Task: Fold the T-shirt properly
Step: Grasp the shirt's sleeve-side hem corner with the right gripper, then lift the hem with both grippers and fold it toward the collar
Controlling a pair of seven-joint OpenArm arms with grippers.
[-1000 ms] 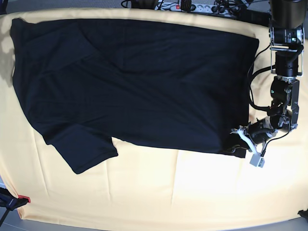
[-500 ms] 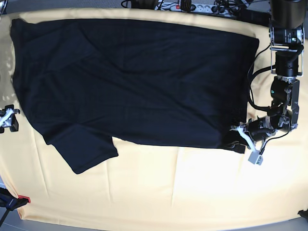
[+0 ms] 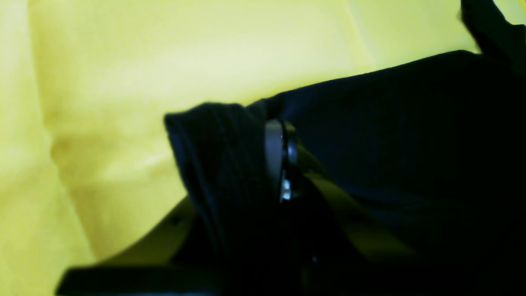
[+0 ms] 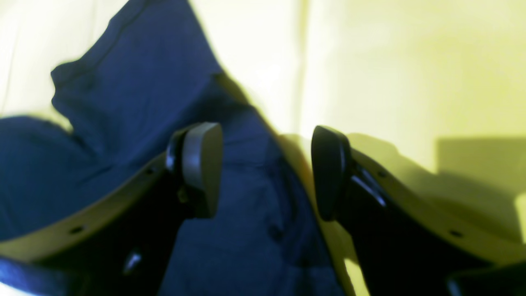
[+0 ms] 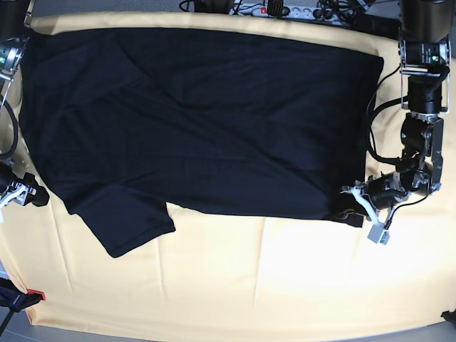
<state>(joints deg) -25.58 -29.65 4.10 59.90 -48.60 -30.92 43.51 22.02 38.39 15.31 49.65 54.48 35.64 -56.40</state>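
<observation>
Yellow cloth (image 5: 285, 278) covers the table, with the black T-shirt (image 5: 199, 121) spread flat across its upper part, one sleeve toward the near left. Left gripper (image 5: 350, 209) remains clamped on the shirt's hem corner. Right gripper (image 5: 27, 194), absent a second ago, has arrived at the opposite edge, fingers (image 4: 201, 164) wide.

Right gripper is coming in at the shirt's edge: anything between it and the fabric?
Nothing visible. The right gripper is open, one finger over the T-shirt and the other over the yellow cloth, with the shirt's edge running between them. The left gripper is shut on the opposite corner.
</observation>
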